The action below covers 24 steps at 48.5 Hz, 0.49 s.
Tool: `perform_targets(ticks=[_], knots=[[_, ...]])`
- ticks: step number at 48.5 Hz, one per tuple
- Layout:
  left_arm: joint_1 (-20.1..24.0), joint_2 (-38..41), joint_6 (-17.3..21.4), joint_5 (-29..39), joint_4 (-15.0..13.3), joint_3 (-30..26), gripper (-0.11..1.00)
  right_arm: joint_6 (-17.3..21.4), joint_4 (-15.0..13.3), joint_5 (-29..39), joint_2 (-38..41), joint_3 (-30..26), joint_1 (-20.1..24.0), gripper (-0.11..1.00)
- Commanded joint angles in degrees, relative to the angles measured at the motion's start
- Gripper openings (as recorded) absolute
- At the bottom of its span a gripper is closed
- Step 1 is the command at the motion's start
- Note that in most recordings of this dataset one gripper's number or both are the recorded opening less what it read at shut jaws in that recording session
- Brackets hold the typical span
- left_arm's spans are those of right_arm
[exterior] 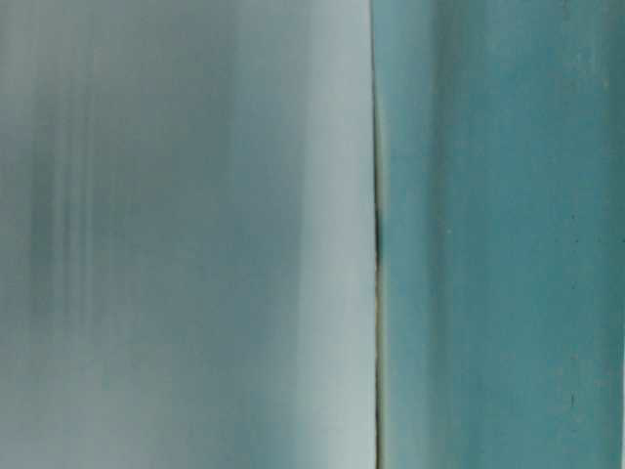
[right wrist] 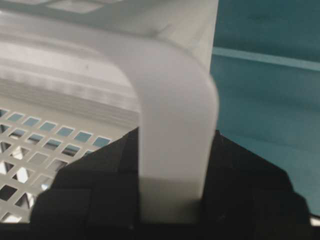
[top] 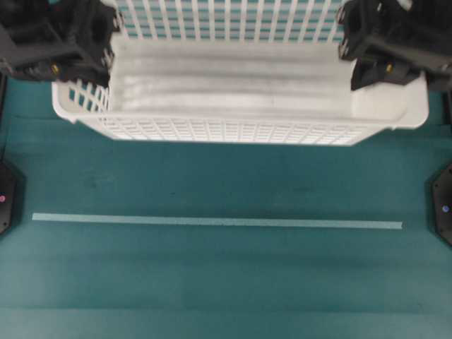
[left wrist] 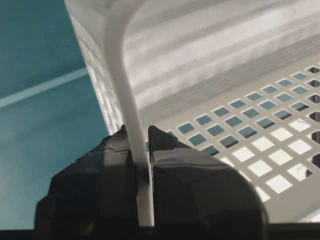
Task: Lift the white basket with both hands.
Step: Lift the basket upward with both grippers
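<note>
A: Overhead exterior view: the white basket (top: 240,99) is hanging between the two grippers, the left gripper (top: 106,60) clenching one end rim, the right gripper (top: 351,60) clenching the other.

B: The wrist views are agreeing; rim is sitting pinched between each pair of fingers (left wrist: 165,150).

A: So the lift is under way, judging by the blur. Next, both arms probably need to be rising evenly, keeping the basket level.

left gripper (top: 106,53): black, boxy truss frame, small brass screw
right gripper (top: 347,56): same, black w/ angular housing, brass screw
</note>
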Motion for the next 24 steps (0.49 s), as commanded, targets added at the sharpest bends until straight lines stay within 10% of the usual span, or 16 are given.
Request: perform_targets(ticks=[1,24], knots=[[-0.9,2.2,5.5,0.5,-0.4,-6.3,-0.04,-7.2,0.4,0.1,2.5,-4.7,2.1,0.18],[-0.8,10.6,10.8,11.3,-0.4,-23.4,-0.04,-9.5,0.4,5.9,6.3,-14.2,2.3,0.18]])
